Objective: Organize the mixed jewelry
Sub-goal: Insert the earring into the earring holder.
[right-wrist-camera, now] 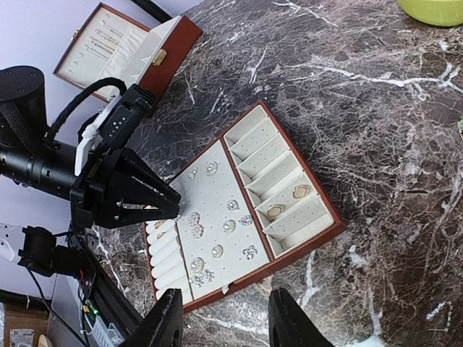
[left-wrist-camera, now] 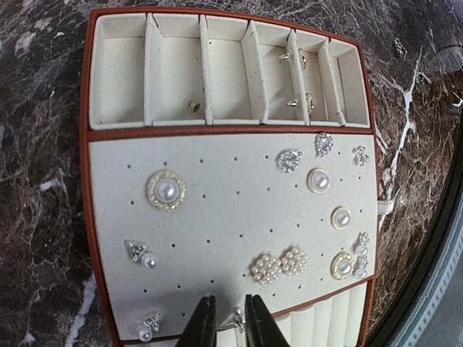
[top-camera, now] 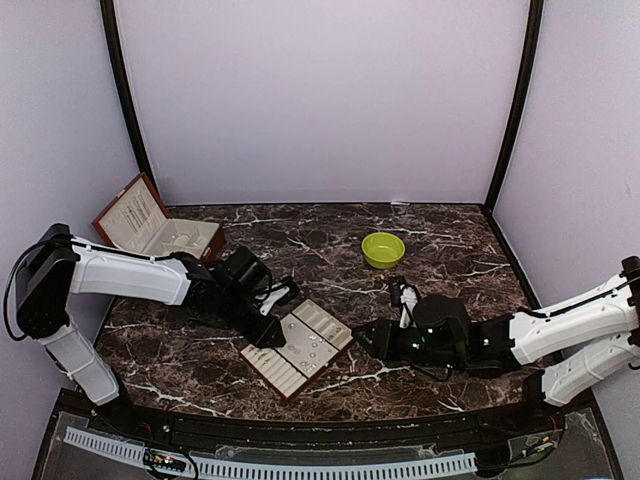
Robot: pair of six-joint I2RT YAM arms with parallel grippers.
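My left pincer (left-wrist-camera: 229, 305) tips narrowly apart, tiny stud (left-wrist-camera: 237, 316) between them, grip uncertain. Risk: stud slips, skitters across tray (left-wrist-camera: 217, 217) pad. Also my right pincer (right-wrist-camera: 228, 322) half open, empty

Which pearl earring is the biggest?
The gold-rimmed round pearl earring sitting alone on the left of the cream pad in the left wrist view; the other pearl ones are smaller.

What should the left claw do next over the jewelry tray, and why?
Probably lower the left claw slightly and close on the small stud sitting between its tips on the tray's pinhole panel. The tips stand slightly apart, so a firm grip isn't evident.
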